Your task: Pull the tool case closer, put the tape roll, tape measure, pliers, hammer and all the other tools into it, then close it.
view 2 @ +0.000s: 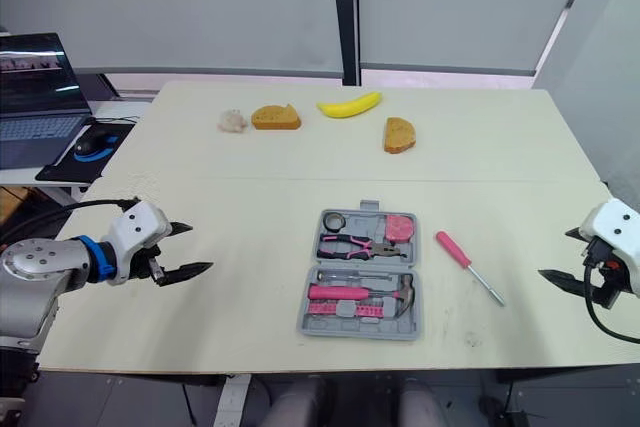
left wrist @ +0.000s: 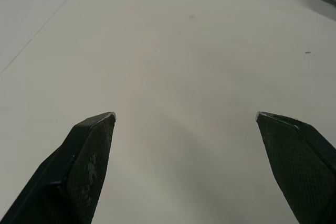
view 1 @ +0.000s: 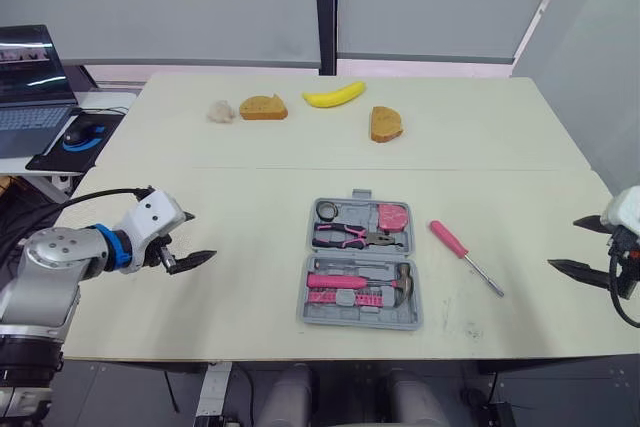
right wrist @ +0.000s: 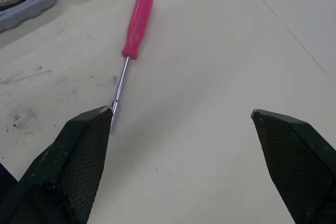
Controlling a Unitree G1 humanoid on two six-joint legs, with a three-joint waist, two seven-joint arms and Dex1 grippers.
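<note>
Left gripper [view 1: 192,239] gapes wide and empty over bare table [view 1: 250,237], well left of the case [view 1: 360,321]. Right gripper [view 1: 567,243], equally wide, grips nothing, right of the case beyond the screwdriver [view 1: 463,255]. The open case lies near the table's front edge, with free room on both sides. The right wrist view shows the screwdriver tip close by 1 finger [right wrist: 79,156].

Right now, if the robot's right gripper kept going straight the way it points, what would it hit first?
Probably the bare table top: the pink-handled screwdriver lies ahead of the right gripper, but off-centre. The tool case sits beyond it.
</note>
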